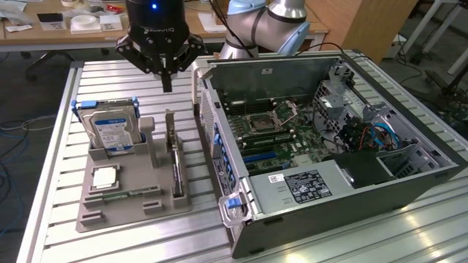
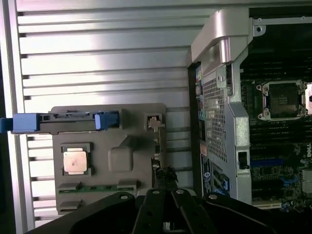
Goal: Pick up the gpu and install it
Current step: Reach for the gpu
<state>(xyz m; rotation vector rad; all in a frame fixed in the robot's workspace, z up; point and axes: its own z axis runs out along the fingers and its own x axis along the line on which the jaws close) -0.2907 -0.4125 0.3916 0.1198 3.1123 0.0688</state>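
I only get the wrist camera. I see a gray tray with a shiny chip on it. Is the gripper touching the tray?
Observer: No. The gripper hangs shut and empty, well above the gray tray.
Operator: Where's the graphics card?
Observer: The graphics card stands on edge in the tray, on the side nearest the computer case.
Operator: What's the blue thing?
Observer: A blue frame around a hard drive that stands upright, showing a blue-white label.

The ribbed silver table [image 1: 109,82] is made of shiny metal. The flat grey holder tray [image 1: 123,213] is finished in matt, smooth plastic.
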